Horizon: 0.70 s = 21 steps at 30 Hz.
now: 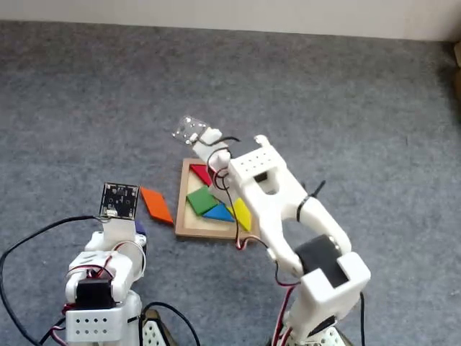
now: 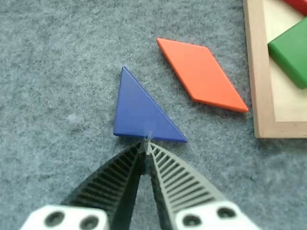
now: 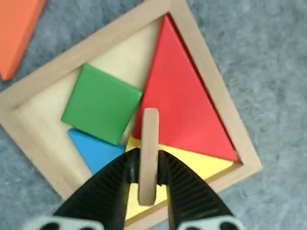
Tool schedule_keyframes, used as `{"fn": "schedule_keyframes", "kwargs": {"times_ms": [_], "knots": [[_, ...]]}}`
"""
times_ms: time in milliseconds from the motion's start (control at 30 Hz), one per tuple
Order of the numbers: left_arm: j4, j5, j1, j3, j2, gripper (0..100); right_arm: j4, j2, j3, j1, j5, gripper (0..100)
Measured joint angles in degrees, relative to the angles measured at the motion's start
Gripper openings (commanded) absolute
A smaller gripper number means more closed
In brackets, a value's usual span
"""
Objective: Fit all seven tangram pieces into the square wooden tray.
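- Left tool (image 2: 145, 143): jaws pressed together, tips touching an edge of the dark blue triangle (image 2: 139, 112) on the table (image 2: 48, 72).
- Right tool (image 3: 147, 163) pinches a wooden piece (image 3: 149, 139) on edge over the tray (image 3: 211, 81), above the red triangle (image 3: 182, 100).

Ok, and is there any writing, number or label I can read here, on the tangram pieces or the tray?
None can be read.
The wooden tray, red triangle, green square, orange parallelogram and dark blue triangle are plain, with no print.
The black square board on the left arm's wrist shows only tiny marks, too small to read.
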Motion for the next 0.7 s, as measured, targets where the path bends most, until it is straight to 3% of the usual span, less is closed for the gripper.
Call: {"fn": "schedule_keyframes", "kwargs": {"times_ms": [200,700], "knots": [[0.0,0.0,0.0,0.0,0.0,3,1.67,2.2,-5.1,2.11,0.0,15.2],[0.0,0.0,0.0,0.0,0.0,3,2.11,2.2,-6.68,4.66,0.0,15.3]]}}
